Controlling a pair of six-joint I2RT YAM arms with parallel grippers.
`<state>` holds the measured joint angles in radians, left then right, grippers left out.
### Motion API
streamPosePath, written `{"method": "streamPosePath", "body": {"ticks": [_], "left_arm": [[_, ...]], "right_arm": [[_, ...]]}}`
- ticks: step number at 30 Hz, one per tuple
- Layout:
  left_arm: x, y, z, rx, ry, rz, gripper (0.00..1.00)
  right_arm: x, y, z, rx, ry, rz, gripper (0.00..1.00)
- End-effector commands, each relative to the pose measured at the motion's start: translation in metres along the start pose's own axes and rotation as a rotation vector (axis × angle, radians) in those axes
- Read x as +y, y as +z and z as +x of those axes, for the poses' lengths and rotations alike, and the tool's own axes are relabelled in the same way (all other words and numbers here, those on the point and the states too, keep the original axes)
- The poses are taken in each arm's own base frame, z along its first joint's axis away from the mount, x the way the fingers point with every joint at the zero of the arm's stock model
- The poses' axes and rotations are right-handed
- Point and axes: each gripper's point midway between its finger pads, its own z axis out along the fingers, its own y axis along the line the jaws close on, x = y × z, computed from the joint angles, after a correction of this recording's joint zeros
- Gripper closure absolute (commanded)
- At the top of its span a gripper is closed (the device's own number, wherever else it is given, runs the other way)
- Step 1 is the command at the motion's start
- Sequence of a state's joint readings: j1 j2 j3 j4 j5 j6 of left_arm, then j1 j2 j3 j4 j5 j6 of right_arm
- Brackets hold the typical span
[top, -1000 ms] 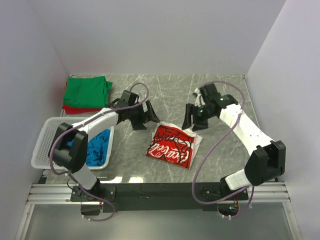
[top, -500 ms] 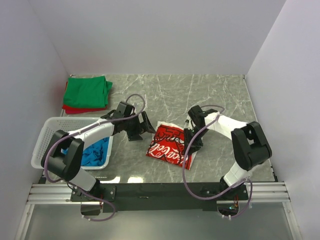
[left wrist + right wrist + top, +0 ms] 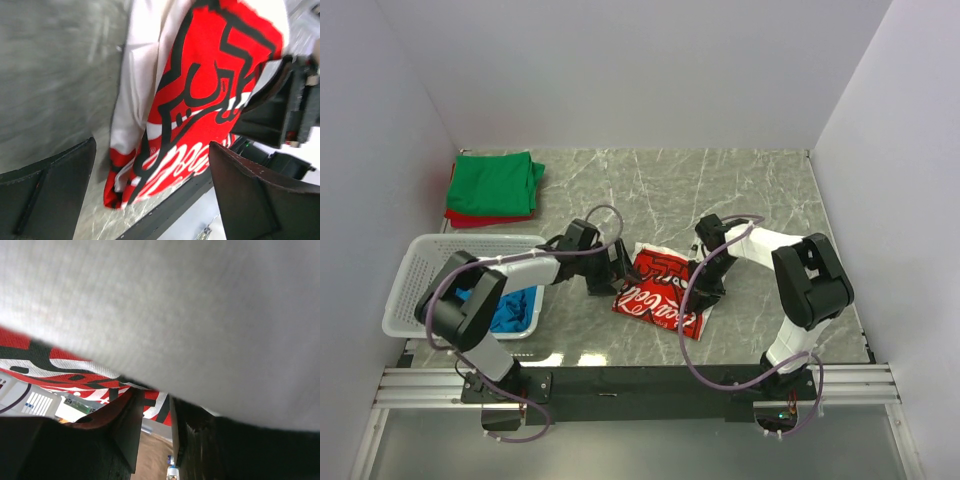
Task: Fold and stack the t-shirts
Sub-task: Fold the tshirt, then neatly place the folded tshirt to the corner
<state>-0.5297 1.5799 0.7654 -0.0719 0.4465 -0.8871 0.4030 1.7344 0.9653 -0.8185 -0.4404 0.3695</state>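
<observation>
Your right fingers have dropped to pinch the white t-shirt; your left fingers, spread wide, arrive alongside.

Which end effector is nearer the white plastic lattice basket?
Left. The left end effector is at the red-printed white t-shirt's edge facing the white lattice basket; the right end effector is at the opposite edge.

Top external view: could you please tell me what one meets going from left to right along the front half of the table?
White lattice basket → left tool → white shirt with red print → right tool.
</observation>
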Motion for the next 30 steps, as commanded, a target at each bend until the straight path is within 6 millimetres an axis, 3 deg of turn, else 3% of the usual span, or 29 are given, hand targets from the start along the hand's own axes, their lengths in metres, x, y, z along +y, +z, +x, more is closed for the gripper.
{"method": "streamPosePath", "body": {"ticks": [1,6,14,20,21,28,30], "left_arm": [[-0.012,0.018,0.012,0.044,0.034,0.063,0.01],[-0.003,0.035,0.029,0.090,0.027,0.034,0.01],[-0.011,0.061,0.046,0.147,0.056,0.011,0.05],[0.004,0.067,0.049,0.152,0.051,-0.060,0.26],[0.008,0.067,0.048,0.147,0.054,-0.079,0.34],[0.016,0.068,0.046,0.139,0.050,-0.119,0.40],[0.014,0.069,0.044,0.135,0.056,-0.117,0.52]], "right_arm": [[-0.020,0.014,-0.020,-0.058,-0.035,0.092,0.66],[-0.013,0.009,-0.025,-0.078,-0.043,0.073,0.67],[-0.006,0.006,-0.028,-0.080,-0.054,0.050,0.68],[-0.006,0.006,-0.027,-0.083,-0.058,0.043,0.68],[-0.006,0.007,-0.026,-0.081,-0.058,0.042,0.68],[-0.003,0.004,-0.027,-0.085,-0.068,0.037,0.70],[-0.003,0.003,-0.027,-0.087,-0.067,0.036,0.70]]}}
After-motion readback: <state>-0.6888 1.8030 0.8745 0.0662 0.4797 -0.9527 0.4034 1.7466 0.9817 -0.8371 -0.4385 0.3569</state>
